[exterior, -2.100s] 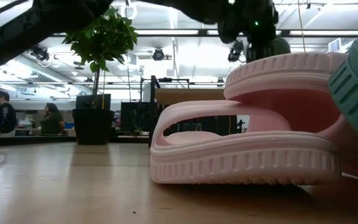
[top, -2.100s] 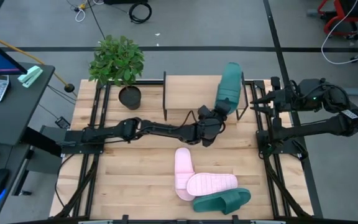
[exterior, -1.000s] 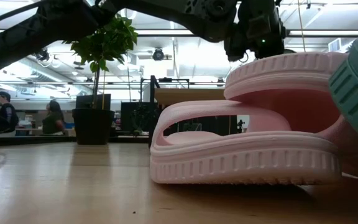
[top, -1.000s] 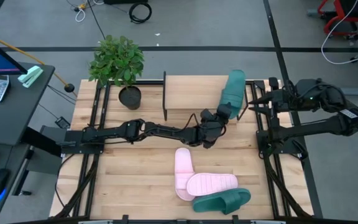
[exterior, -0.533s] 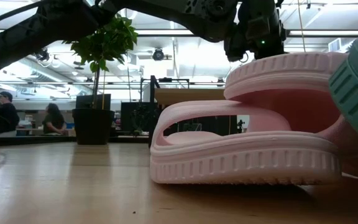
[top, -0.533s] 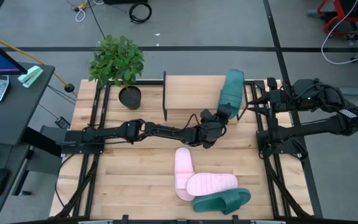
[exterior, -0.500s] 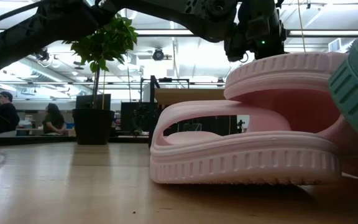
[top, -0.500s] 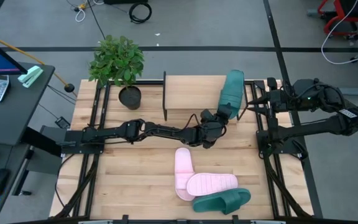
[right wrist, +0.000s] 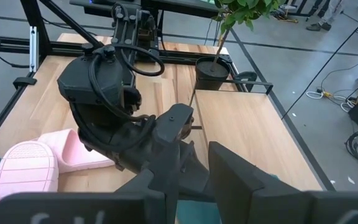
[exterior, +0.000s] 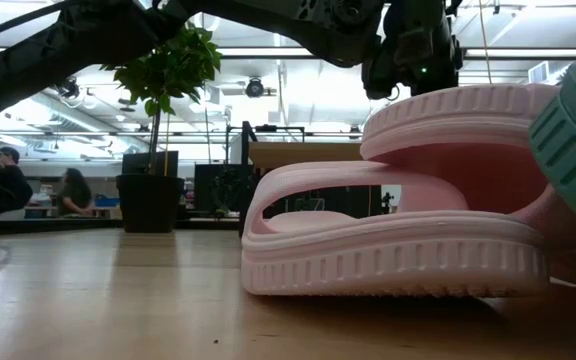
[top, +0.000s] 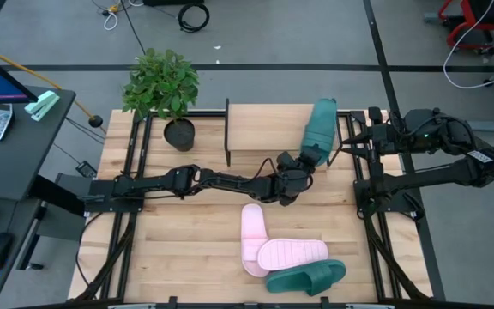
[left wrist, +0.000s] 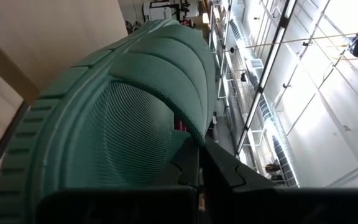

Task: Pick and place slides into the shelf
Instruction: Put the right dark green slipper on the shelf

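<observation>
A: The high view looks straight down on the whole table (top: 187, 249); the low view sits at tabletop level, very near a pink slide (exterior: 388, 245).

B: Both wrist views look toward the shelf (right wrist: 253, 134); the left one is pressed against a teal slide (left wrist: 117, 118).

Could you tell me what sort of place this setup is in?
Probably a robotics lab or workshop: bare concrete floor with loose cables, tall metal shelving under a high ceiling, and people seated at desks beyond the wooden table.
</observation>
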You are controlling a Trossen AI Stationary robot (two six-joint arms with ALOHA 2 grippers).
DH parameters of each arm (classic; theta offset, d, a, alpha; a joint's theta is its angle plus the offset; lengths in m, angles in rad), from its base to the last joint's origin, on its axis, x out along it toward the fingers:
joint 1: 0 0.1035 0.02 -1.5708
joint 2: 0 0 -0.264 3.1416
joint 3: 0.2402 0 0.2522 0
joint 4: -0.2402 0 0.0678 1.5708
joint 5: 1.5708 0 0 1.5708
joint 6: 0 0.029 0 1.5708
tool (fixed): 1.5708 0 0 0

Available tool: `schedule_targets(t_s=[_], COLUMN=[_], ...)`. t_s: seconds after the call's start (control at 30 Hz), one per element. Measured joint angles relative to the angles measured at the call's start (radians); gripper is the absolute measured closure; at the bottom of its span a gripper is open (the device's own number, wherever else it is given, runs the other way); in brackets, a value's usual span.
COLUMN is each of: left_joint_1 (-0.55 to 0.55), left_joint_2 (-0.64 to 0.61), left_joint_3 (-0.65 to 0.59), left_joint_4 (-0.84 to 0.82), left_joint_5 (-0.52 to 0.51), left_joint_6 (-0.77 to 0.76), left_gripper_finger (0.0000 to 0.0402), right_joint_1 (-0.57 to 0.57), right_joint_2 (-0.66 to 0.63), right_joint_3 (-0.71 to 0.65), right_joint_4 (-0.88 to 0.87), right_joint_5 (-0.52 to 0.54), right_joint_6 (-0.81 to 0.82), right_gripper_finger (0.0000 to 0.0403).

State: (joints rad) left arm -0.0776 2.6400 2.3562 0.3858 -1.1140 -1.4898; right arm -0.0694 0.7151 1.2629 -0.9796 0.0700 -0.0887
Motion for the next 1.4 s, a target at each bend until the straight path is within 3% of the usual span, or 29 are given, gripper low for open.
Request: schedule_targets(t_s=[1.4], left_joint_1=[0.015], left_joint_2=[0.0], left_joint_3=[0.0], left_joint_4=[-0.079], left_joint_5=[0.025], left_joint_6=[-0.018], left_gripper_finger=[0.0391], right_joint_1=[0.0], right_joint_2=[0.0], right_joint_3=[0.0], right_joint_4=[0.0], right_joint_5=[0.0], right_joint_6=[0.0], right_gripper_finger=[0.0311])
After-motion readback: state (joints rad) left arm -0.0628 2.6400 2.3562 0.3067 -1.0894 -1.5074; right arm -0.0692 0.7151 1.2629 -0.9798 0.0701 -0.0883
